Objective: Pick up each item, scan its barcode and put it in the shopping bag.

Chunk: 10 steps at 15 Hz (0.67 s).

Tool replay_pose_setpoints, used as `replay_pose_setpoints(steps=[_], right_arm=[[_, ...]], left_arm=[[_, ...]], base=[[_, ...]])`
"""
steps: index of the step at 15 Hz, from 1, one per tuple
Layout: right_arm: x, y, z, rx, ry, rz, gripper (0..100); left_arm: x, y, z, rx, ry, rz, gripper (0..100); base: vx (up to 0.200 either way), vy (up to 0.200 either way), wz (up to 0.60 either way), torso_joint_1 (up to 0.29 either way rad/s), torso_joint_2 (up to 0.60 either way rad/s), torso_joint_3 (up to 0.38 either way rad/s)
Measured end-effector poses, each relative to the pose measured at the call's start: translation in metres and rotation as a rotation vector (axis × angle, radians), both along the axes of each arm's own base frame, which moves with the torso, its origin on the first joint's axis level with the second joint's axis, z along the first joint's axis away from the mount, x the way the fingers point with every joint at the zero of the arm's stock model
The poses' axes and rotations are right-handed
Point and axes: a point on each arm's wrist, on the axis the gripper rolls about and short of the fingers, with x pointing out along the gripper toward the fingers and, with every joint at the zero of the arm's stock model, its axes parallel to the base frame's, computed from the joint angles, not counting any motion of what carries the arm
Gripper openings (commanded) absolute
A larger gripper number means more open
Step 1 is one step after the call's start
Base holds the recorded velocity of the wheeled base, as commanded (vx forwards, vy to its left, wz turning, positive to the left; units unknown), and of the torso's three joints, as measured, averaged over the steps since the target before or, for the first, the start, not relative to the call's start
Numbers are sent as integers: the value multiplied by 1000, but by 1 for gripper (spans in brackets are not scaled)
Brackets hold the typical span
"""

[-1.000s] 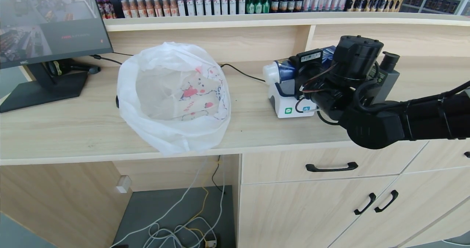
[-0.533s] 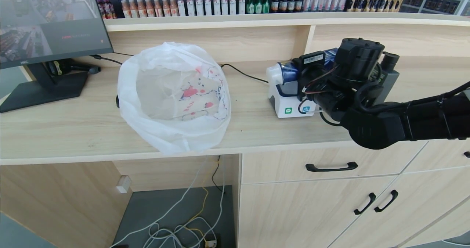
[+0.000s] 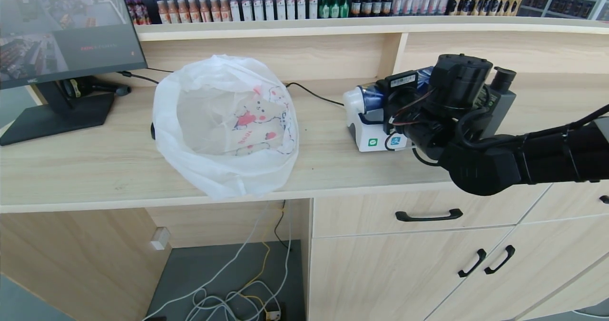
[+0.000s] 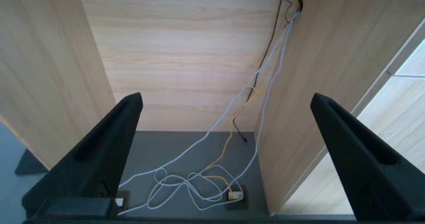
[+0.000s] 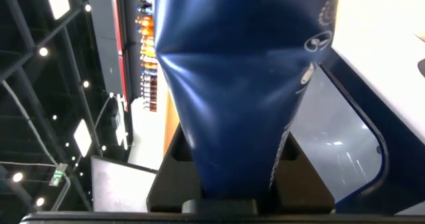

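While the left end effector (image 4: pixel 226 104) is hanging spread and empty under the desk (image 3: pixel 95 169), the shopping bag (image 3: pixel 226 126) is standing open, nothing seemingly inside. The right end effector (image 3: pixel 387 98) is pinching a blue pouch (image 3: pixel 371 93) at the scanner (image 3: pixel 368 133) — bagging is yet to come.

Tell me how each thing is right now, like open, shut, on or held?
shopping bag, open at the top, standing on the counter.
blue packet, held over the scanner.
right gripper, shut on the blue packet.
left gripper, open, holding nothing.
monitor, switched on.
drawer, shut.
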Motion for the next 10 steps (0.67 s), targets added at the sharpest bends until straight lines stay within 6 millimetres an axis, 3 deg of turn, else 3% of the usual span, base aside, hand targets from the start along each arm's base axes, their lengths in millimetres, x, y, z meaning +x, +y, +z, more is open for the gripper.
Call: replay_pose_setpoints(steps=[10], right_arm=[[-1, 0, 1, 0, -5, 0, 0]], left_arm=[[0, 0, 0, 0, 0, -1, 100]], base=[[0, 0, 0, 0, 0, 0]])
